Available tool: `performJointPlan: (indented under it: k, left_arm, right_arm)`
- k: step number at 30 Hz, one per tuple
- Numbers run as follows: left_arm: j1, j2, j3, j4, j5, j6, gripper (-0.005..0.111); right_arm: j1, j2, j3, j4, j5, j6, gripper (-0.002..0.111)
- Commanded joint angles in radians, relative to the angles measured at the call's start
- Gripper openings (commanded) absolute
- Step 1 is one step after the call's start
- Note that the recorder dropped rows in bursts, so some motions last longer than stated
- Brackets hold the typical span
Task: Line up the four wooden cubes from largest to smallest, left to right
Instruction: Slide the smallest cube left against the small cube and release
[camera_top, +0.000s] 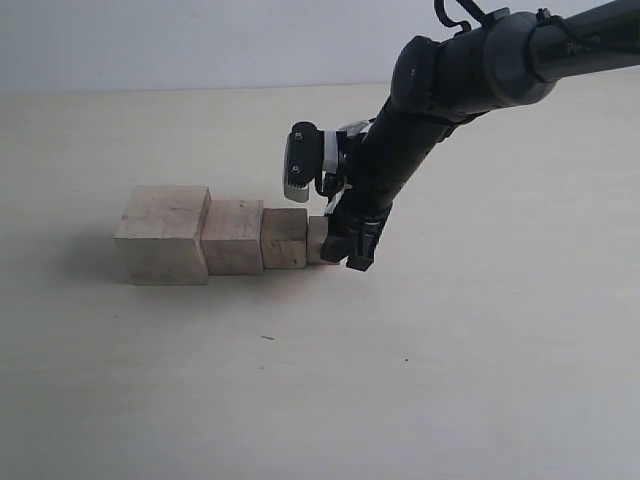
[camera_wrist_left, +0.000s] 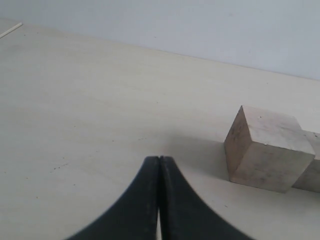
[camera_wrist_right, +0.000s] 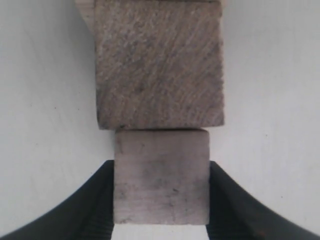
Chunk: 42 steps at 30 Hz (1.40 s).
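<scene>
Four wooden cubes stand touching in a row on the table. The largest (camera_top: 160, 235) is at the left, then the second (camera_top: 232, 237), the third (camera_top: 284, 238) and the smallest (camera_top: 317, 238) at the right end, partly hidden by the arm. My right gripper (camera_top: 350, 245) is down at that end. In the right wrist view, the right gripper (camera_wrist_right: 161, 167) is shut on the smallest cube (camera_wrist_right: 161, 175), which touches the third cube (camera_wrist_right: 159, 65). My left gripper (camera_wrist_left: 159, 159) is shut and empty, short of the largest cube (camera_wrist_left: 265, 150).
The pale table (camera_top: 450, 380) stretches wide around the row, with a light wall behind it. The right arm (camera_top: 450, 90) reaches down from the upper right. The second cube (camera_wrist_left: 312, 170) shows at the edge of the left wrist view.
</scene>
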Motion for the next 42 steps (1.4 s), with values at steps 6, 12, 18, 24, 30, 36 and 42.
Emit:
performJointPlan:
  k: [6,12,18,24,30,36,42]
  left_arm:
    - [-0.008,-0.005,0.003,-0.003,-0.001,-0.001,0.000]
    - [-0.008,-0.005,0.003,-0.003,-0.001,-0.001,0.000]
    - [-0.008,-0.005,0.003,-0.003,-0.001,-0.001,0.000]
    - [-0.008,-0.005,0.003,-0.003,-0.001,-0.001,0.000]
    - [-0.008,-0.005,0.003,-0.003,-0.001,-0.001,0.000]
    - [-0.008,-0.005,0.003,-0.003,-0.001,-0.001,0.000]
    - [-0.008,-0.005,0.003,-0.003,-0.001,-0.001,0.000]
  right_arm:
    - [0.001,0.015,0.004,0.033,-0.085,-0.009,0.000]
    - [0.001,0.015,0.004,0.031,-0.056,-0.014,0.000]
    - [0.001,0.015,0.004,0.031,-0.018,-0.056,0.000]
    - [0.001,0.015,0.004,0.031,-0.024,-0.056,0.000]
    - [0.001,0.015,0.004,0.066,-0.022,-0.053,0.005]
    - [0.001,0.015,0.004,0.078,-0.018,-0.053,0.009]
    - [0.001,0.015,0.004,0.078,-0.008,-0.053,0.009]
